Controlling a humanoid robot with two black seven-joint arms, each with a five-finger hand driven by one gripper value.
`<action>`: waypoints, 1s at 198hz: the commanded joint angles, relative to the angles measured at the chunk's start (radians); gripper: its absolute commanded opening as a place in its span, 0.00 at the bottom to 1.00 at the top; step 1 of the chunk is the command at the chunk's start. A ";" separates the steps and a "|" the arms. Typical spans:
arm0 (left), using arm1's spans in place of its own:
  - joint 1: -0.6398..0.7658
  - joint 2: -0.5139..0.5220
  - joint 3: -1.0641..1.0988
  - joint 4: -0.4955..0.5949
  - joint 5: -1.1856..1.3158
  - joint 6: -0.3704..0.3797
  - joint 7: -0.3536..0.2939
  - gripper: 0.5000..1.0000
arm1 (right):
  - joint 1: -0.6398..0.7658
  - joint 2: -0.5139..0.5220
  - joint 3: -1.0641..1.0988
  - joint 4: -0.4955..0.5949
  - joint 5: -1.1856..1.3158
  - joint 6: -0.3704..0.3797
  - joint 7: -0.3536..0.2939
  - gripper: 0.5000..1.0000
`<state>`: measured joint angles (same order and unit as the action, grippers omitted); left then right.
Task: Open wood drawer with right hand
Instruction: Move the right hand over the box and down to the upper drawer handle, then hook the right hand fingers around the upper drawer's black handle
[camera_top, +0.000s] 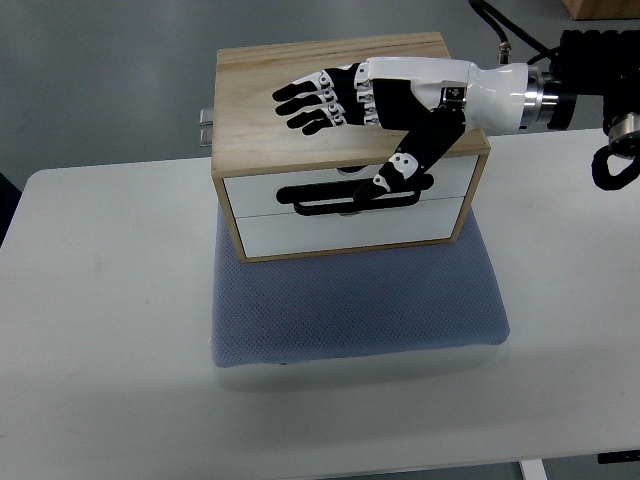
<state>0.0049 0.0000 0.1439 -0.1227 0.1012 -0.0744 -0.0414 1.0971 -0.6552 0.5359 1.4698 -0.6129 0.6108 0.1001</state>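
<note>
wood makes up the small box, the wood drawer chest (300, 95), and it sits right under the right hand (385, 100). the chest has two white drawer fronts facing the camera. the top drawer (260, 190) is just below the hand, and the lower drawer (340, 228) is below that one. both drawers look shut, flush with the wooden frame.

the right hand comes in from the right side on a white and black arm. its four fingers (310, 100) are stretched out flat and spread a little, over the wooden top of the chest. they hold nothing. the thumb (405, 160) points down from the hand, past the front edge of the chest, and its tip is at the black handle (340, 198) of the top drawer. i cannot tell if the thumb is hooked on the handle or only touching it.

under the chest, below the hand, lies a blue-grey cushion (360, 310). the cushion rests on a white surface (100, 330). to the far side of the fingers, a small metal part (207, 128) sticks out from the chest's side. black cables (500, 30) run behind the wrist.
</note>
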 joint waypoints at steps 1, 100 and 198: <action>0.001 0.000 -0.001 0.000 0.000 0.001 0.000 1.00 | -0.003 0.022 -0.007 0.001 -0.042 0.000 -0.016 0.88; 0.000 0.000 0.000 0.000 0.000 0.001 0.000 1.00 | -0.025 0.069 -0.050 -0.008 -0.068 -0.138 -0.137 0.88; 0.001 0.000 -0.001 0.000 0.000 0.001 0.000 1.00 | -0.033 0.065 -0.102 -0.008 -0.076 -0.184 -0.163 0.87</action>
<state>0.0049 0.0000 0.1436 -0.1227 0.1012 -0.0744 -0.0414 1.0646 -0.5913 0.4363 1.4619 -0.6880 0.4517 -0.0601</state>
